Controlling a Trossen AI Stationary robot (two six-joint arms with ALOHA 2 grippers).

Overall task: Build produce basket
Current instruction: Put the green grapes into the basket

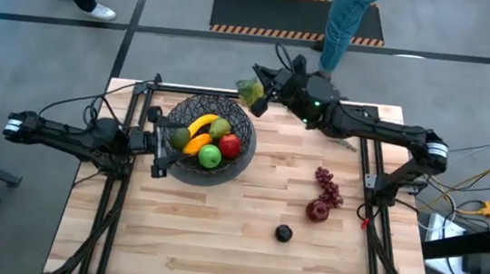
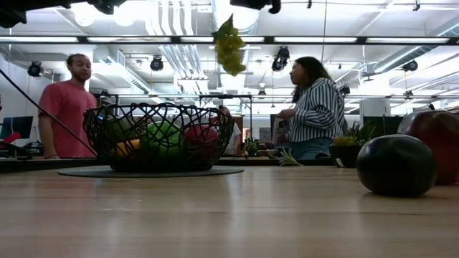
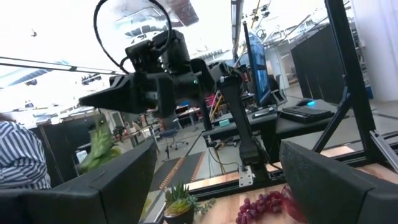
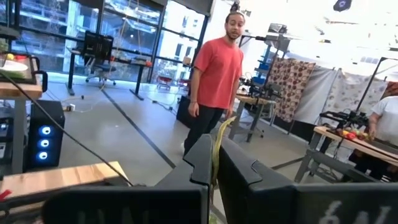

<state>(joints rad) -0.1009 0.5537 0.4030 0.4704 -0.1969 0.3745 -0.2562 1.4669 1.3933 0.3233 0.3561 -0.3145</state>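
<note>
The black wire basket (image 1: 189, 169) stands on the table's left half and holds a banana (image 1: 201, 125), a pear, a green apple (image 1: 210, 157), a red apple and other produce. My left gripper (image 1: 159, 152) waits open at the basket's left rim. My right gripper (image 1: 261, 91) is shut on a bunch of green grapes (image 1: 249, 92), high over the table's far edge, beyond the basket's far right rim. The bunch (image 2: 229, 47) hangs well above the basket in the low view. My right gripper pinches the bunch's thin green stem (image 4: 216, 148) between its two fingers. The fingers come about level from the table's right side. The green grapes hang below the fingers (image 3: 99, 147), lifted clear of the table and the basket.
Dark red grapes (image 1: 328, 186), a red apple (image 1: 318, 209) and a small black fruit (image 1: 283, 233) lie on the table's right half. A small potted plant (image 3: 180, 200) stands near the far edge. People stand beyond the far side (image 2: 68, 107).
</note>
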